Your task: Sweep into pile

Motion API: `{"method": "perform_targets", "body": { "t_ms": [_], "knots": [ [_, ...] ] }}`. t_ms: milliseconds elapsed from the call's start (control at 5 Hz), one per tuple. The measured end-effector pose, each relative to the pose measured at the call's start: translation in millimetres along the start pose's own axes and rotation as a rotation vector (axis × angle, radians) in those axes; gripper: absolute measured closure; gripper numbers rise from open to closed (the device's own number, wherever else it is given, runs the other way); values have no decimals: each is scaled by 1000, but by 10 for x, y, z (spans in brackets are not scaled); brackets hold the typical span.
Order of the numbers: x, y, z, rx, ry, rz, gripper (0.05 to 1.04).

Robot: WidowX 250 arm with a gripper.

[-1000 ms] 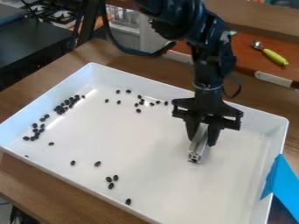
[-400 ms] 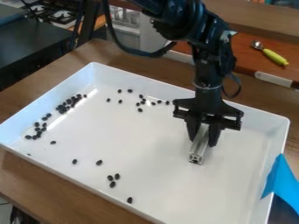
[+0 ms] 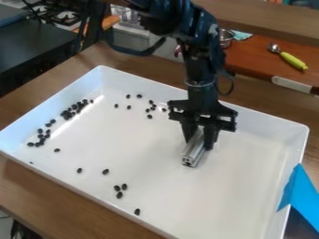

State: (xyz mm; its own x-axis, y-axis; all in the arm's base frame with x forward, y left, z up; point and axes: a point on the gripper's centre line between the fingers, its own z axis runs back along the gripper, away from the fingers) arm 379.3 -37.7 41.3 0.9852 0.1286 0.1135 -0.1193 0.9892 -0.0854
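1. Along the tray's left side as seen, most of the beans lie in a loose band: a dense clump toward the far corner and a thinner group nearer the front. That band looks like the start of the pile.

2. Near the far wall, a few strays sit between the band and the arm, spread out rather than gathered.

3. Toward the front edge, the rest are scattered: a close trio, a lone bean closer to the edge, two spaced singles, and another just beside the thinner group.

4. The claw is clamped on a metal bar, which slants down over the middle of the tray, right of the far strays. Whether its lower end touches the floor I cannot tell.

5. I judge the job partly done, perhaps about half: one side is fairly well collected, but no single compact pile exists. What is left is to bring in the far strays and the front scatter, then tighten the band. Small beans could roll past the bar's narrow end.
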Motion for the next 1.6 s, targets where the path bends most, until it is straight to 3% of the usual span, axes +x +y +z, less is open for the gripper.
{"method": "perform_targets", "body": {
  "t_ms": [400, 800, 1200, 1400, 1600],
  "knots": [
    [32, 444, 10, 13, 3, -2, 691],
    [41, 1267, 109, 17, 0, 127, 691],
    [-45, 1827, 174, 50, -12, 141, 691],
    [-100, 1842, 170, 13, -4, 128, 691],
    [-227, 1484, 317, -105, -17, 90, 691]
  ]
}}
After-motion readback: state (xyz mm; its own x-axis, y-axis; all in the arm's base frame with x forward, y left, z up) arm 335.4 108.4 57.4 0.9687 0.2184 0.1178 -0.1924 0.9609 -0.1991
